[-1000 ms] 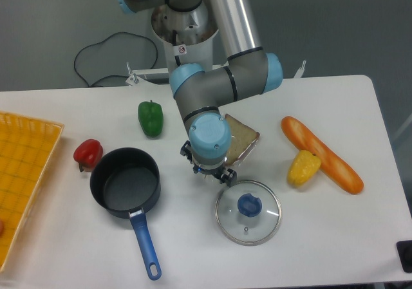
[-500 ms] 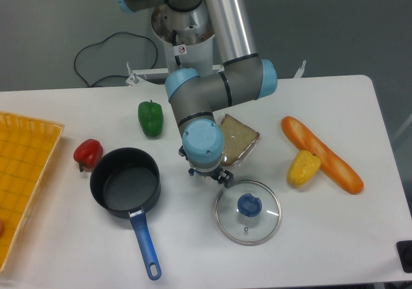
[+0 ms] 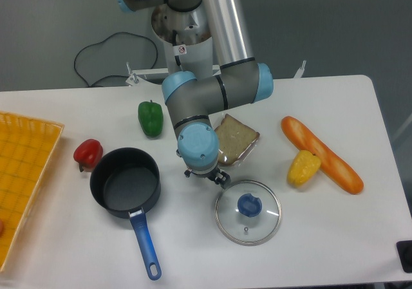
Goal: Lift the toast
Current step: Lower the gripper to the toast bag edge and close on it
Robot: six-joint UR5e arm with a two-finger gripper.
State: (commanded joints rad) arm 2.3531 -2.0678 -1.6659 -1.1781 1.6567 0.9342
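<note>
The toast (image 3: 237,138), a flat beige-brown slice in clear plastic, lies on the white table just right of the arm's wrist. My gripper (image 3: 206,174) points down under the blue wrist cap, at the toast's lower left edge. The wrist covers most of the fingers, and only dark tips show beneath it. From here I cannot make out whether the fingers are open or shut, or whether they touch the toast.
A black pot with a blue handle (image 3: 125,190) sits left of the gripper, a glass lid (image 3: 248,211) right below it. A green pepper (image 3: 150,118), red pepper (image 3: 88,153), orange baguette (image 3: 320,154), yellow pepper (image 3: 303,167) and yellow basket (image 3: 22,173) lie around.
The wrist and gripper have come down a little, the wrist shifting slightly left and uncovering more of the toast. The toast has stayed where it was.
</note>
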